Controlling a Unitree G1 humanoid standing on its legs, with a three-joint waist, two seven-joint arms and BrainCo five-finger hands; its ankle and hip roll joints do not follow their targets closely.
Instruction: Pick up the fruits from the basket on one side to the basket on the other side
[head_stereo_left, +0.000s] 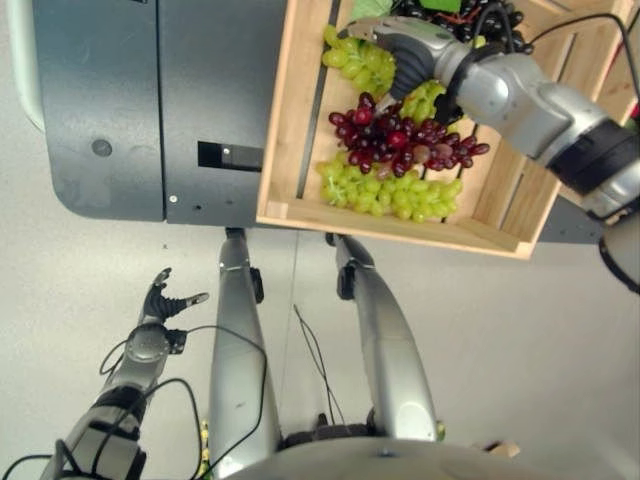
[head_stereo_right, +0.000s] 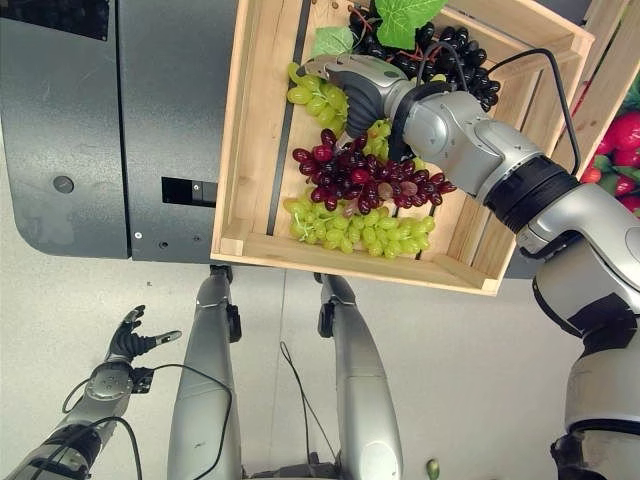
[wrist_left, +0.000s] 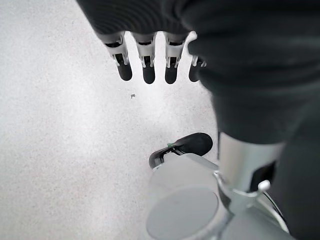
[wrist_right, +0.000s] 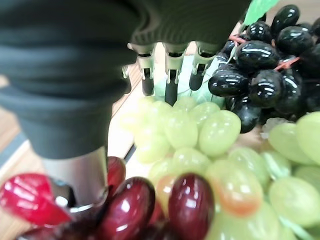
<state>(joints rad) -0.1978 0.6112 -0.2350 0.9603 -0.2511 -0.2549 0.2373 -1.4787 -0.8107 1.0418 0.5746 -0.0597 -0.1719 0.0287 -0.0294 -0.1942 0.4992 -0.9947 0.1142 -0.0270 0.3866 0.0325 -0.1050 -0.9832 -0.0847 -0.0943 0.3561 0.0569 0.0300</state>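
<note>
Several grape bunches (head_stereo_right: 365, 180) are lying in the wooden crate (head_stereo_right: 255, 150); right robot hand (head_stereo_right: 350, 85), fingers straight, is hovering over soft, fragile green ones, best lifted by the stem.

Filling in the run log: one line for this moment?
right robot hand: open over green grapes | crate | left robot hand: open, idle

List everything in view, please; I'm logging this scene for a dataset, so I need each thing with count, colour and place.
Wooden crate: one, pale wood, on the grey cabinet.
Green grapes: two bunches, near and far ends of crate.
Red grapes: one bunch, crate middle.
Black grapes: one bunch, far corner, with green leaves.
Grey cabinet: one, left of crate.
Right hand: over the far green bunch, fingers straight.
Left hand: low by the floor, open, empty.
</note>
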